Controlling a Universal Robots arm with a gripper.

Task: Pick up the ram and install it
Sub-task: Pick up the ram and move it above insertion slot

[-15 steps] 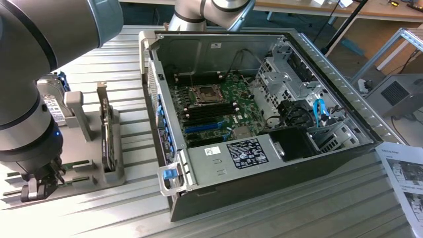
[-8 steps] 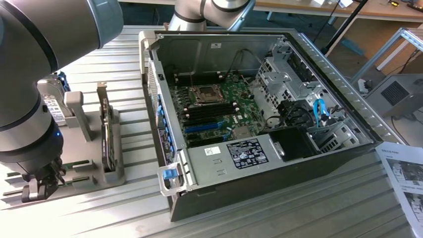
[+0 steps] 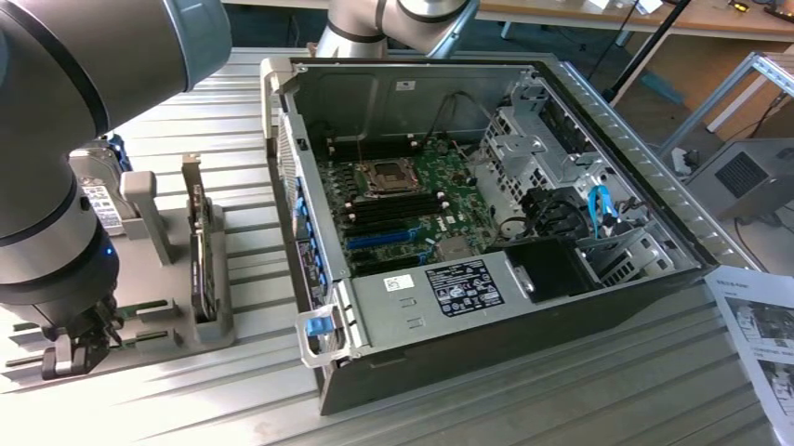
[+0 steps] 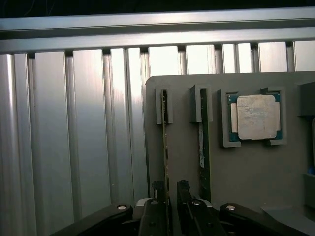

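Arm: the grey robot arm [image 3: 56,158] is seen at the exterior view's left, bent down over a grey parts holder [image 3: 218,321].
Gripper: the gripper [image 4: 171,189] is lowered onto the holder. Its dark fingers [image 4: 158,209] are set narrowly apart, one on each side of the ram, and a strip of bare gap is left beside the stick, so nothing is clamped.
Ram: the ram [image 4: 166,142] is stood on its long edge in a slot of the holder. Each end is kept by a small grey bracket and the middle is taken in between the fingers.
Second stick: another green memory stick [image 4: 204,147] is stood parallel, just beside the first, in its own slot.
Processor: a square silver processor chip [image 4: 256,117] is laid flat in a recess of the holder, near the second stick.
Table: everything is carried on a table of aluminium slats [image 4: 74,137].
Computer case: an open case [image 3: 645,158] is laid on its side at the middle of the exterior view, well apart from the gripper. Its green motherboard [image 3: 416,200] is exposed, with the processor socket [image 3: 385,172] uncovered.
Writing: a black label [image 3: 462,282] with white print and a small white sticker [image 3: 400,282] are fixed to the metal box at the case's front. A printed sheet [image 3: 760,325] is laid at the exterior view's right. None of this print can be read, and no brand can be made out.
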